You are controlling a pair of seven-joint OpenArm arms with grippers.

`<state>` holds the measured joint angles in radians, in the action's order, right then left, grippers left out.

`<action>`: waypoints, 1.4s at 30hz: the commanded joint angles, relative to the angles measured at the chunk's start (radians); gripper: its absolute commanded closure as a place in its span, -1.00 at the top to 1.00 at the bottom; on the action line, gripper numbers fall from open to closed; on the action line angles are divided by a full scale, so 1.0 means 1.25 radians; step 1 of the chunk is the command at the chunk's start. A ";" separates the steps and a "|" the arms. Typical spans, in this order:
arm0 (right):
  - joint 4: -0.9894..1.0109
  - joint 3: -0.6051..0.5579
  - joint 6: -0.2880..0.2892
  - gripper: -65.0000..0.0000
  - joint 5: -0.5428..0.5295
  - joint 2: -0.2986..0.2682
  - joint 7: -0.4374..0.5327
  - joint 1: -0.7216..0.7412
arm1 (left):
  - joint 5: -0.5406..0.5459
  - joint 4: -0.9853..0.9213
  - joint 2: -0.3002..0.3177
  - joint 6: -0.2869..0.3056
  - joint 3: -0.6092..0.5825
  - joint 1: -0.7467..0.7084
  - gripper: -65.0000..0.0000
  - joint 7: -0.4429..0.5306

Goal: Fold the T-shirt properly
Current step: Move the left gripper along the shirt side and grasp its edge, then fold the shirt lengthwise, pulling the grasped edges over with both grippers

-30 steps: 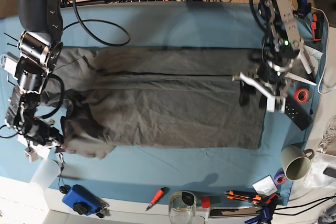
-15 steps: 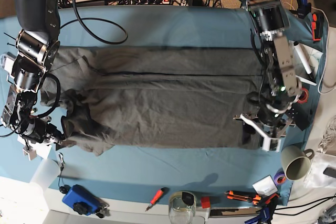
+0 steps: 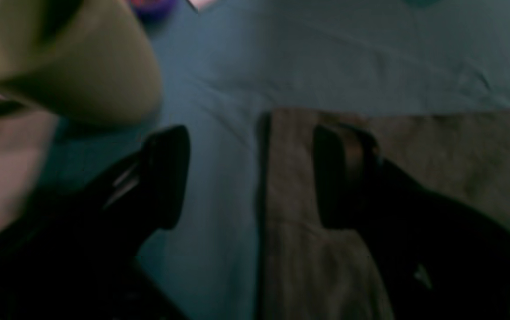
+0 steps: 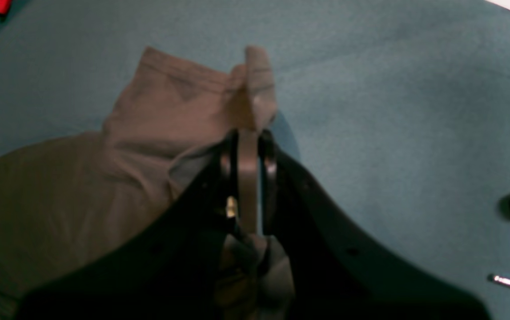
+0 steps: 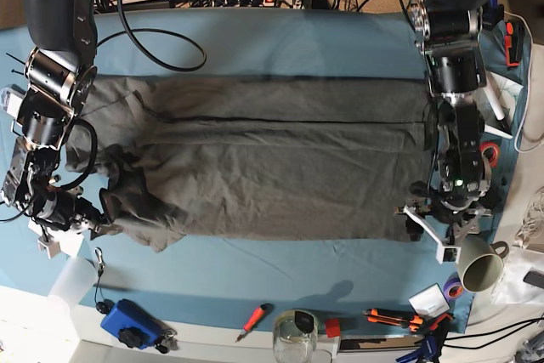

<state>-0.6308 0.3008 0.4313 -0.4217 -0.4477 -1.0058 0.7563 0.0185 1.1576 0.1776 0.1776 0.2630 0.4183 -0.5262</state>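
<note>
T-shirt [image 5: 263, 167] is spread on the blue worktop [image 5: 255, 40], partly folded. One sleeve is pinched by the right pincer [image 4: 248, 146]. The left pincer [image 3: 250, 178] is held apart at a corner.

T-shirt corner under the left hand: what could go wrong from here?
1. The left hand is open astride the T-shirt hem corner, one finger over cloth, the other over the blue tablecloth; closing might pinch both.
2. The green mug sits close beside that hand; a sideways move could knock it.
3. The right hand grips only a narrow sleeve fold, which might slip.
</note>
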 commanded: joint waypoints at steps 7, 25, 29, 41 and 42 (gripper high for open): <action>-0.016 0.002 0.005 -1.00 -0.012 -0.014 0.011 0.031 | 0.013 -0.065 0.006 0.005 0.000 0.042 0.22 0.014; -0.016 0.002 0.005 -1.00 -0.013 -0.014 0.012 0.031 | -0.012 -0.206 0.007 -0.068 -0.118 0.054 -0.29 0.059; -0.016 0.002 0.005 -1.00 -0.013 -0.014 0.016 0.031 | -0.012 -0.206 0.006 -0.068 -0.118 0.054 -0.94 0.047; -0.023 0.002 0.081 -1.00 -0.066 -0.015 0.051 0.031 | -0.021 -0.106 0.007 -0.067 -0.118 0.053 -1.00 -0.070; -0.032 0.002 0.081 -1.00 -0.063 -0.015 0.050 0.031 | -0.021 -0.084 0.007 -0.067 -0.118 0.053 -1.00 -0.089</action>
<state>-0.6456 0.3008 0.5243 -0.4774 -0.4480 -0.9684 0.7551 0.0002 1.0328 0.1757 0.0990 0.1123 0.4561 -0.6525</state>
